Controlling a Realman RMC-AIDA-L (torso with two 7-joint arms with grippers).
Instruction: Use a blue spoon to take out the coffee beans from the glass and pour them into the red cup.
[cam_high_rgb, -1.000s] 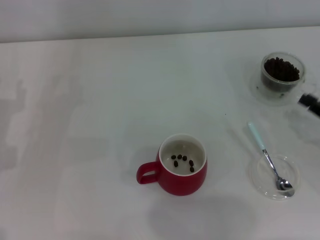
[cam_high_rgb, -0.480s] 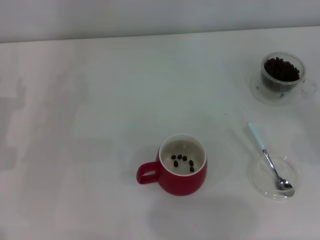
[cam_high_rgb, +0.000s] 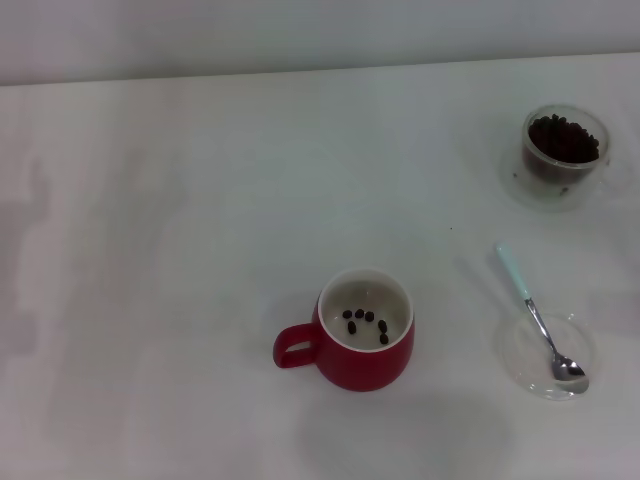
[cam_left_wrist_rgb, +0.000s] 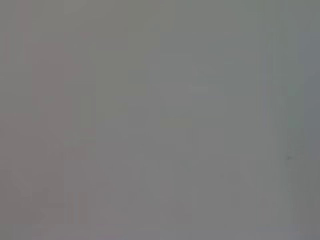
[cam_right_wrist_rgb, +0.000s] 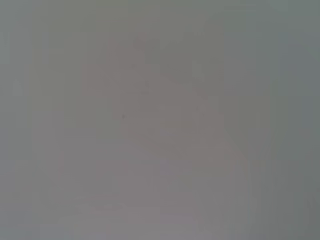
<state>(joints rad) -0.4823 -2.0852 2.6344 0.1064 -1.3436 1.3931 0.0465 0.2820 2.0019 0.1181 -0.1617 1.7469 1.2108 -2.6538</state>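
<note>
In the head view the red cup (cam_high_rgb: 365, 342) stands near the table's middle front, handle to the left, with several coffee beans (cam_high_rgb: 365, 324) on its white bottom. At the far right back the clear glass (cam_high_rgb: 564, 153) holds a heap of dark coffee beans (cam_high_rgb: 564, 138). The blue spoon (cam_high_rgb: 539, 317) lies at the front right, its metal bowl resting in a shallow clear dish (cam_high_rgb: 549, 355), its pale handle pointing away from me. Neither gripper shows in any view; both wrist views show only a blank grey surface.
The white table (cam_high_rgb: 180, 250) stretches back to a pale wall behind it. The dish sits close to the table's right side.
A dark gripper tip at the right edge beside the glass one second ago has withdrawn out of view. The cup, glass and spoon have not moved.
</note>
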